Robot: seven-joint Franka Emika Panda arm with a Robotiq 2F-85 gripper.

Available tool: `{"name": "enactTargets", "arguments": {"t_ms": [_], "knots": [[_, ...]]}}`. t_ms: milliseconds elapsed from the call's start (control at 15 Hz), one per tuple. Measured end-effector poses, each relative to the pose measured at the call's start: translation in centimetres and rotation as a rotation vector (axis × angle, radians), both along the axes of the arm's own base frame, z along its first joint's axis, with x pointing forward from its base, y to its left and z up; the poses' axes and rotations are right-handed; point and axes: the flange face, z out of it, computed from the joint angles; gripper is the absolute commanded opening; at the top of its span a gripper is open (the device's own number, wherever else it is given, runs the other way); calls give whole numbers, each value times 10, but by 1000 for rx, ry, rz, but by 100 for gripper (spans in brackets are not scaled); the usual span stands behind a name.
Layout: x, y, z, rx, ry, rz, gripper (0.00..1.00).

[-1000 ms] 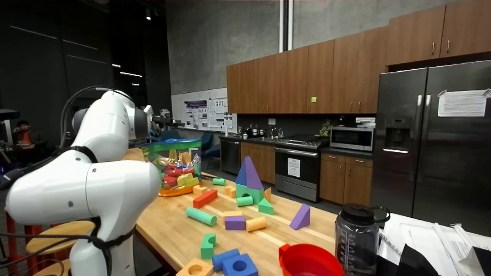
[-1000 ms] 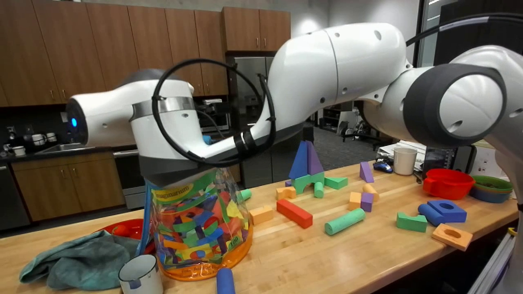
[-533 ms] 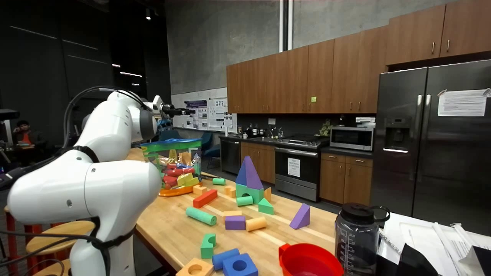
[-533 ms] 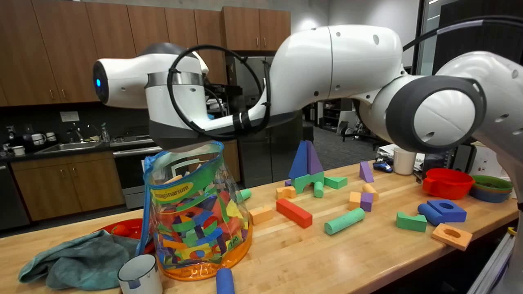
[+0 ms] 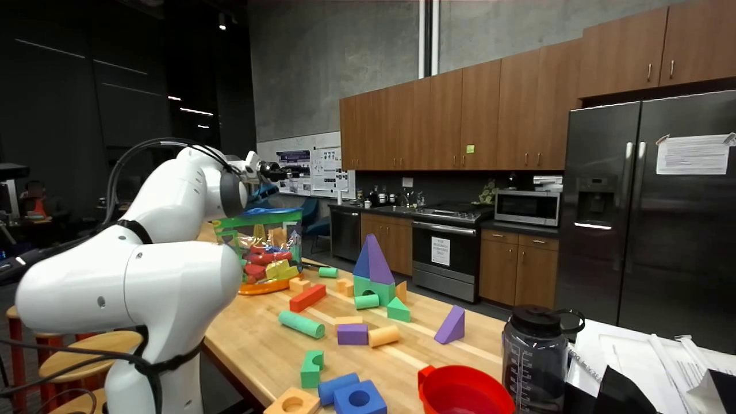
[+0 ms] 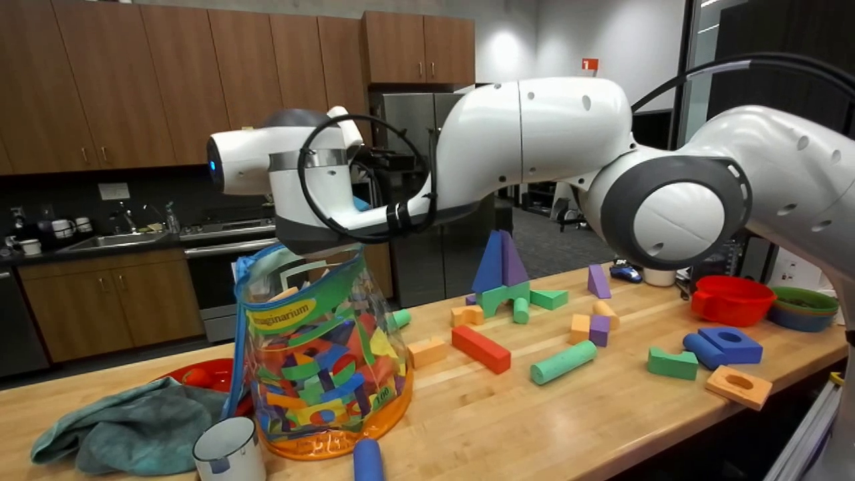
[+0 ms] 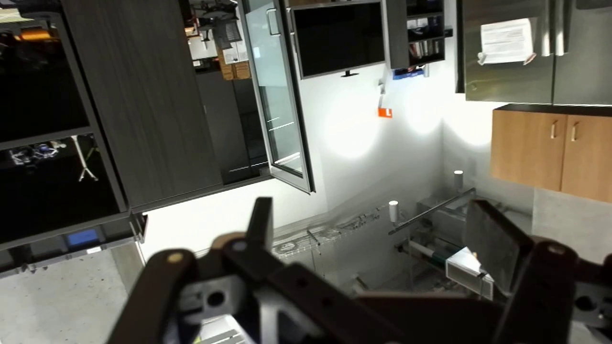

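Note:
My gripper point(image 7: 370, 210) stands wide open in the wrist view, with nothing between its fingers point(image 7: 497, 243). In an exterior view the gripper point(image 5: 287, 173) points sideways, held in the air higher than the clear block bag point(image 6: 320, 361). That bag has an open blue-rimmed top and is full of coloured blocks. On the table stands a small tower: a green arch point(image 6: 502, 298) with a blue wedge point(image 6: 489, 262) and a purple wedge point(image 6: 513, 260) upright on it. Close by lie a red block point(image 6: 481, 349) and a green cylinder point(image 6: 564, 362). The gripper touches none of them.
Several other blocks lie over the wooden table point(image 6: 467, 421). A red cup point(image 5: 466, 391) and a dark water bottle point(image 5: 535, 356) stand at one end. Beside the bag are a white mug point(image 6: 230, 454) and a grey-green cloth point(image 6: 133, 427). The wrist view shows the room upside down.
The arm has swung its wrist and gripper to the right in both exterior views, rising and then dipping a little. The bag's rim has come into sight from behind the wrist. The blocks have not moved.

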Motion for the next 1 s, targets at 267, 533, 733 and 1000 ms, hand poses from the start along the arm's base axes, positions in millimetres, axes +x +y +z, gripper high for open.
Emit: {"name": "enactTargets", "arguments": {"t_ms": [267, 533, 733, 1000], "knots": [[11, -26, -3, 3, -30, -86, 100], [16, -36, -30, -8, -24, -152, 100], [19, -40, -62, -13, 2, -188, 100], [20, -39, -84, 11, 18, -203, 100]]}}
